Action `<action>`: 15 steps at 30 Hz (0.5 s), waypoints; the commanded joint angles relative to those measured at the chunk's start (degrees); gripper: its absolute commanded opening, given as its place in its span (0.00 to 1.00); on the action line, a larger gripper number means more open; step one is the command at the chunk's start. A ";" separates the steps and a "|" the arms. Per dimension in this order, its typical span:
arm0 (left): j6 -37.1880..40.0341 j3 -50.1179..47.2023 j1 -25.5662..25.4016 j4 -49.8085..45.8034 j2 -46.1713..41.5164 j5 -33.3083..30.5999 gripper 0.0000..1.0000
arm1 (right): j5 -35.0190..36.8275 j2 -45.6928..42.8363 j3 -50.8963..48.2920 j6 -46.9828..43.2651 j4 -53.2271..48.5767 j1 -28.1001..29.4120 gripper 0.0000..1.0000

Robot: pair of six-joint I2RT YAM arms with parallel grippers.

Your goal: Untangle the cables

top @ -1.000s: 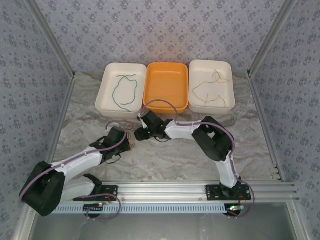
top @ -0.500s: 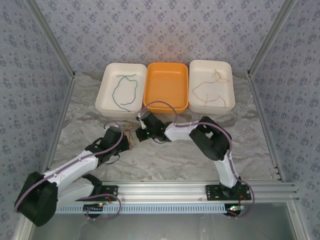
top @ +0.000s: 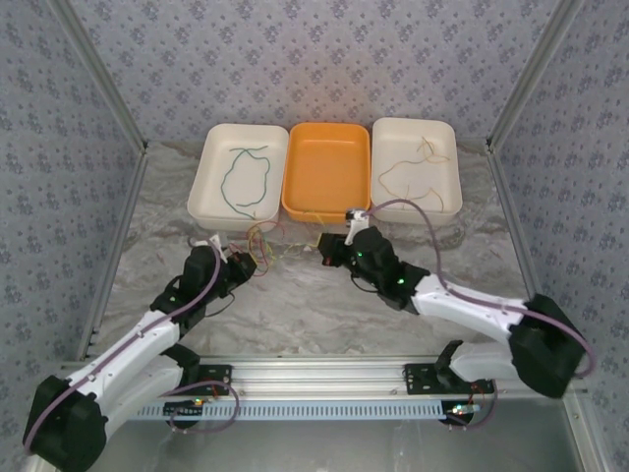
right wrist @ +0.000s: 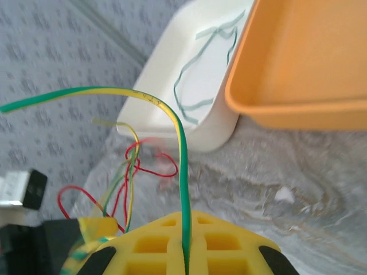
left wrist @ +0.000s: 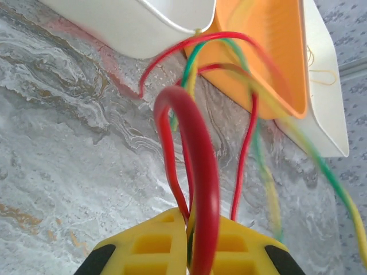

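Near the orange tray (top: 327, 175), red, green-yellow cables (left wrist: 200, 172) tangle.

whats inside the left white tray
One green cable lies looped on the floor of the left white tray. A green-yellow cable end overhangs its front edge, but no part of the floor is hidden.

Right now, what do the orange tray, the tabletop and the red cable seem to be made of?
Orange tray: likely moulded plastic, smooth, slightly glossy, rounded rim.
Tabletop: marble-patterned, grey-veined; possibly printed sheet or cloth, matte.
Red cable: probably plastic-sheathed wire, shiny, holding stiff loops.
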 commanded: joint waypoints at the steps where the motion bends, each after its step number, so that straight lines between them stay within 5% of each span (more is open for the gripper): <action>1: -2.67 0.78 1.05 2.85 0.59 1.55 0.00 | 8.76 -8.73 -1.40 2.35 -6.67 -1.53 0.00; 8: -3.25 -0.62 1.27 4.15 0.33 2.12 0.00 | 7.22 -20.12 -1.22 2.20 -15.83 -7.34 0.00; 15: -1.50 -0.03 2.21 -6.21 -2.88 -3.04 0.00 | 8.21 -27.70 1.87 0.14 -25.39 -11.95 0.00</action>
